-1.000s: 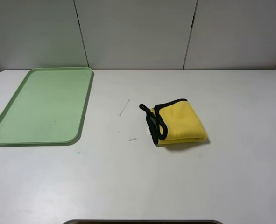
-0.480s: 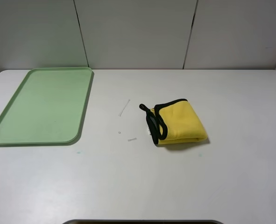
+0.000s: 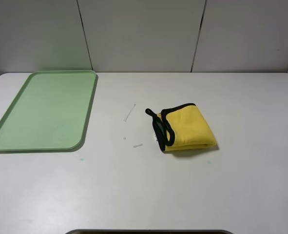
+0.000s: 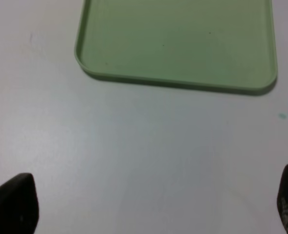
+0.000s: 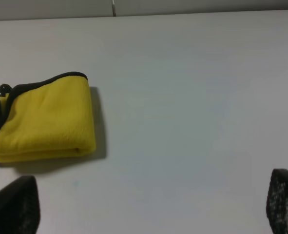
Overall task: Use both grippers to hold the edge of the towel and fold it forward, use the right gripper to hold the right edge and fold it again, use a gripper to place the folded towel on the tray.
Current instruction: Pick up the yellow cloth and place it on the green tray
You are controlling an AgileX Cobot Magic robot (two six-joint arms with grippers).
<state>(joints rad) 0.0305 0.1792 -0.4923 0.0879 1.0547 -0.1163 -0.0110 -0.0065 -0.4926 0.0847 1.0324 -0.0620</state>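
Observation:
The yellow towel (image 3: 187, 126) lies folded into a small thick packet on the white table, right of centre. Its black edge (image 3: 163, 129) bunches along its left side with the corner loop. It also shows in the right wrist view (image 5: 46, 122). The mint-green tray (image 3: 41, 109) lies flat and bare at the far left; its near rim shows in the left wrist view (image 4: 178, 83). Neither arm shows in the exterior high view. My left gripper (image 4: 151, 209) is open and empty above bare table short of the tray. My right gripper (image 5: 148, 207) is open and empty, apart from the towel.
Small white scraps (image 3: 129, 113) lie on the table (image 3: 134, 185) between tray and towel, with another (image 3: 138, 145) nearer. A grey panelled wall (image 3: 144, 34) stands behind the table. A dark object (image 3: 148, 232) shows at the table's front edge.

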